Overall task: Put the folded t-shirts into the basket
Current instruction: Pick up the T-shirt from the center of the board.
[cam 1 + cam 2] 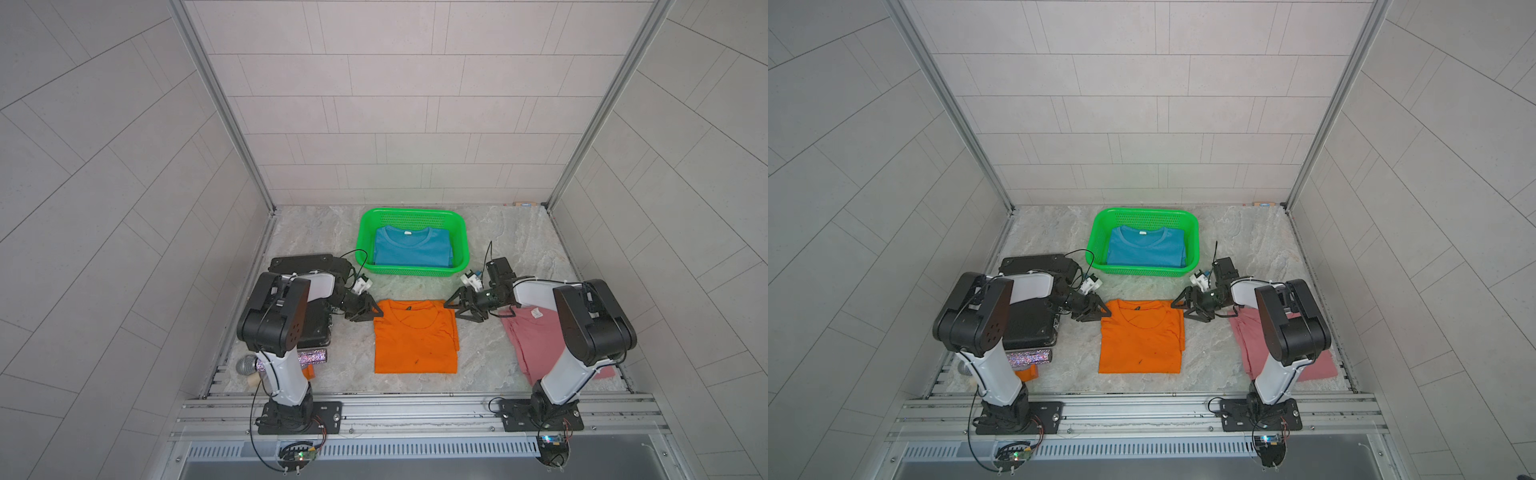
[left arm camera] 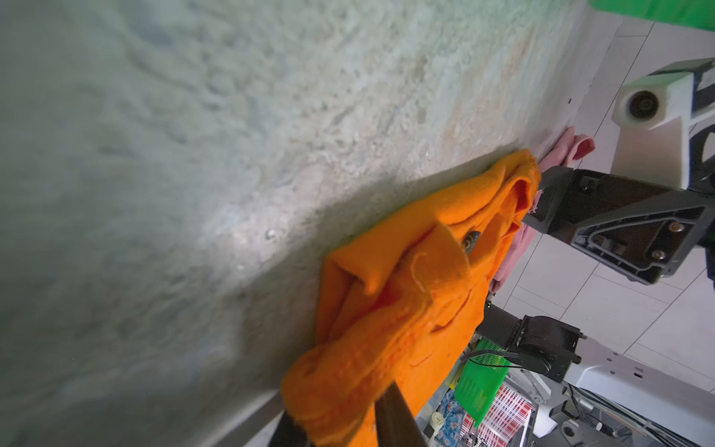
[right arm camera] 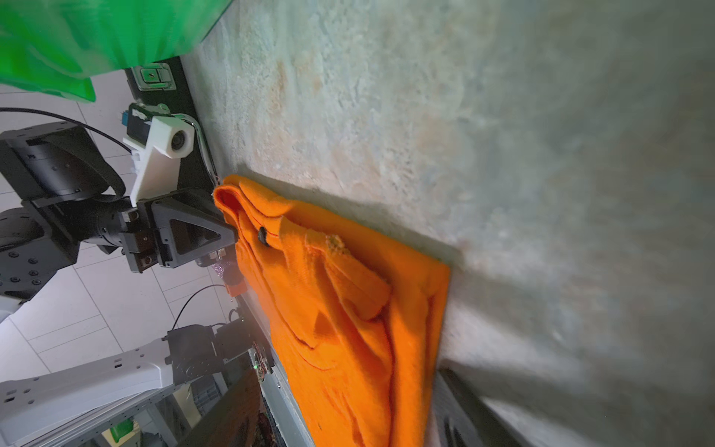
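Observation:
The green basket (image 1: 411, 212) stands at the back of the table with the blue t-shirt (image 1: 411, 249) lying flat inside it. The orange t-shirt (image 1: 415, 340) lies folded on the table in front of the basket. My left gripper (image 1: 376, 313) is shut on its far left corner, and the cloth (image 2: 406, 309) bunches between the fingers. My right gripper (image 1: 451, 309) stands open around the far right corner (image 3: 348, 309) without pinching it. The pink t-shirt (image 1: 532, 336) lies at the right, partly hidden under the right arm.
A black flat case (image 1: 307, 266) lies at the left under my left arm. A microphone (image 1: 249, 365) with a glittery handle and a small orange piece (image 1: 308, 372) sit near the front left corner. Walls close in three sides, and a metal rail (image 1: 415, 401) runs along the front.

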Controlling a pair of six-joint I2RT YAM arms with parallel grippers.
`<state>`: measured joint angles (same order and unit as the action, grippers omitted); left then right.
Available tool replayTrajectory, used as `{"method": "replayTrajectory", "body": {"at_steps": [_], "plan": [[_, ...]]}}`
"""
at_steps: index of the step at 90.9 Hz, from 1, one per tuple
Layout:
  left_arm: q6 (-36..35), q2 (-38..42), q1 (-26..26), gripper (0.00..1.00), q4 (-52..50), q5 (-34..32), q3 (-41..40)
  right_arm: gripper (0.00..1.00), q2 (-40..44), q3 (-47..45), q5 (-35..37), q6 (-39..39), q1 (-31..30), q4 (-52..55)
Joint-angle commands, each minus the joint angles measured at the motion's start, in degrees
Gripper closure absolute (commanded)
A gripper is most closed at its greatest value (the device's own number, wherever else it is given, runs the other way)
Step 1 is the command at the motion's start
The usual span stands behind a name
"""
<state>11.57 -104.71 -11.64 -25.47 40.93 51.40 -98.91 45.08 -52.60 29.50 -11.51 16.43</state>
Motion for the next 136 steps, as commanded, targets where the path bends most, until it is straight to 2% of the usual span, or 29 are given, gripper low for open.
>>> {"method": "replayTrajectory", "body": {"at_steps": [1,4,22,27,31,39,50,56,70,85,104,136], "plan": [[-1.3,-2.2,0.1,0.79,-1.8,-0.3,1.6,0.31,-4.3,-2.6,5.9,0.2,-0.9,-0.9],[-1.5,-2.9,0.0,0.82,-2.3,0.0,2.1,0.33,-4.7,-2.6,5.9,0.3,-1.2,-1.2],[-2.1,-5.3,0.0,0.87,-3.8,0.7,3.5,0.47,-5.2,-2.3,6.0,0.9,-1.9,-2.9],[-2.0,-5.3,0.0,0.94,-3.8,0.7,3.5,0.53,-5.8,-2.2,5.7,1.1,-2.1,-3.8],[-2.1,-5.4,0.0,0.96,-3.9,0.8,3.6,0.57,-6.3,-2.1,5.5,1.2,-2.3,-4.4],[-2.2,-5.5,0.0,1.0,-4.2,0.9,3.7,0.71,-6.8,-2.1,5.4,1.6,-2.6,-5.6],[-2.7,-4.9,0.1,1.0,-4.9,0.9,3.8,0.86,-5.5,-2.3,5.6,1.6,-2.6,-6.6],[-3.1,-4.4,0.1,1.0,-5.3,0.8,3.7,1.0,-3.8,-2.5,6.8,1.6,-2.6,-6.6],[-4.0,-3.4,0.1,1.0,-5.6,1.5,3.5,1.0,0.1,-3.2,5.8,1.5,-2.7,-9.1],[-5.7,0.2,0.1,1.0,-6.3,3.3,3.4,1.0,7.7,-3.9,5.1,0.6,-4.1,-10.9],[-7.3,5.7,0.0,1.0,-6.8,2.5,3.1,1.0,17.2,-4.2,7.5,0.2,-5.2,-10.5],[-8.5,9.1,0.0,1.0,-7.5,1.4,3.5,1.0,21.6,-3.9,9.0,-1.4,-5.2,-6.3]]}}
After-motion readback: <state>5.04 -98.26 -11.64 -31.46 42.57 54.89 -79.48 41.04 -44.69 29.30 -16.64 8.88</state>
